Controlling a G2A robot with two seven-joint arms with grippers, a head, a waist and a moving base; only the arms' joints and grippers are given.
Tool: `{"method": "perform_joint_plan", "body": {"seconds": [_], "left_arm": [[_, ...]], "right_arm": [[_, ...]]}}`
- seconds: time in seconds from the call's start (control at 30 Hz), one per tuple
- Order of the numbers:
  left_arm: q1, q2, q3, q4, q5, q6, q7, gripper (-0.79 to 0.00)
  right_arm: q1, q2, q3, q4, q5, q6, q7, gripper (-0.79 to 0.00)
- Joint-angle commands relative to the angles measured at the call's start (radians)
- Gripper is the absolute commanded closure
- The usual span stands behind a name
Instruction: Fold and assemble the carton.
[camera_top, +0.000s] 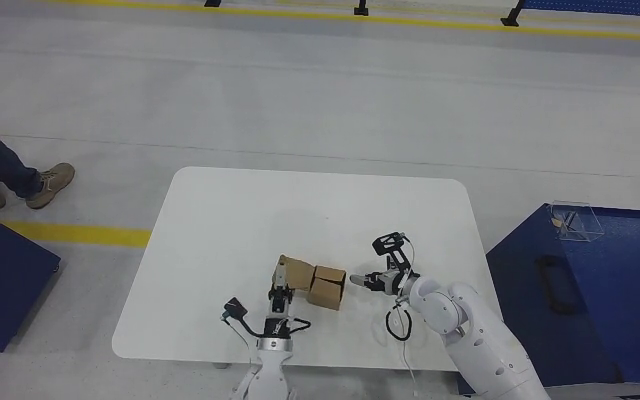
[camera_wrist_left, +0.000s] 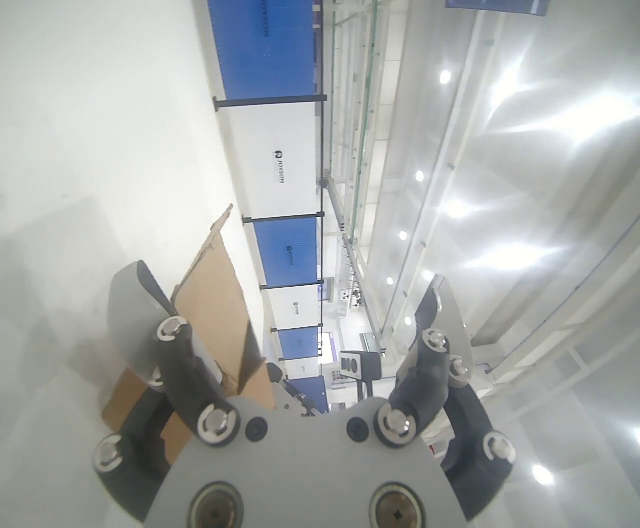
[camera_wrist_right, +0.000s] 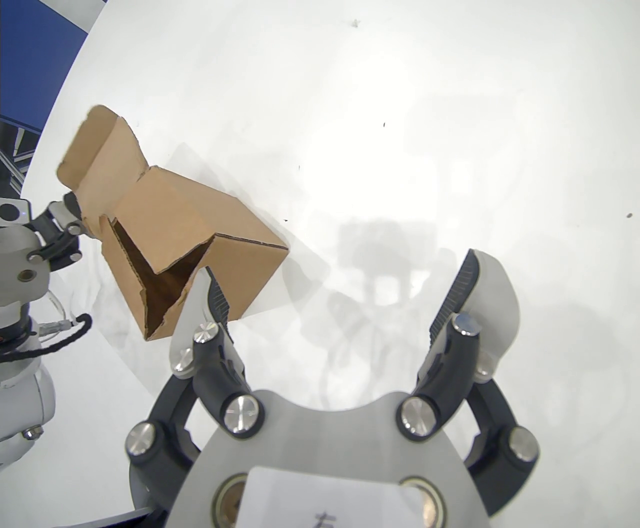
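Holding nothing on either side, I have the carton (camera_top: 318, 284) lying on the white counter (camera_top: 300, 210), toward the edge nearest me and between my two sets of fingers. It is plain brown cardboard, only partly folded up.

My left fingers (camera_wrist_left: 132, 305) are spread wide with nothing clamped between them. One sits right beside a raised brown flap at the carton's end, and the other stands well apart from it in open air.

My right fingers (camera_wrist_right: 492, 295) are spread just as wide. One pad is at the carton's nearest corner, though I cannot tell whether it touches the cardboard. The other hangs over bare counter, well apart from the carton.

The end of the carton facing my right fingers has its flaps partly turned in, leaving a dark wedge-shaped gap. At the opposite end a long flap with a creased tip sticks up and outward, just beside my left fingers.
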Motion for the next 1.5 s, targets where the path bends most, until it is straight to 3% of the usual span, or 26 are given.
{"method": "perform_joint_plan", "body": {"seconds": [0.0, 0.2, 0.43, 0.83, 1.17, 1.47], "left_arm": [[0.004, 0.003, 0.007, -0.020, 0.062, -0.031, 0.005, -0.785], [0.009, 0.001, 0.048, -0.083, 0.215, -0.014, 0.060, -0.785], [0.023, 0.002, 0.083, -0.119, 0.291, 0.048, 0.042, -0.785], [0.032, -0.002, 0.161, -0.095, 0.357, 0.122, 0.029, -0.785], [0.014, -0.010, 0.186, -0.086, 0.338, 0.152, 0.094, -0.785], [0.119, 0.019, 0.137, -0.297, 0.460, 0.162, 0.091, -0.785]], "right_arm": [[0.000, 0.000, 0.000, 0.000, 0.000, 0.000, 0.000, -0.785], [0.000, 0.000, 0.000, 0.000, 0.000, 0.000, 0.000, -0.785], [0.000, 0.000, 0.000, 0.000, 0.000, 0.000, 0.000, -0.785], [0.000, 0.000, 0.000, 0.000, 0.000, 0.000, 0.000, -0.785], [0.000, 0.000, 0.000, 0.000, 0.000, 0.000, 0.000, -0.785], [-0.023, 0.001, 0.004, 0.001, -0.020, 0.002, -0.034, -0.785]]}}
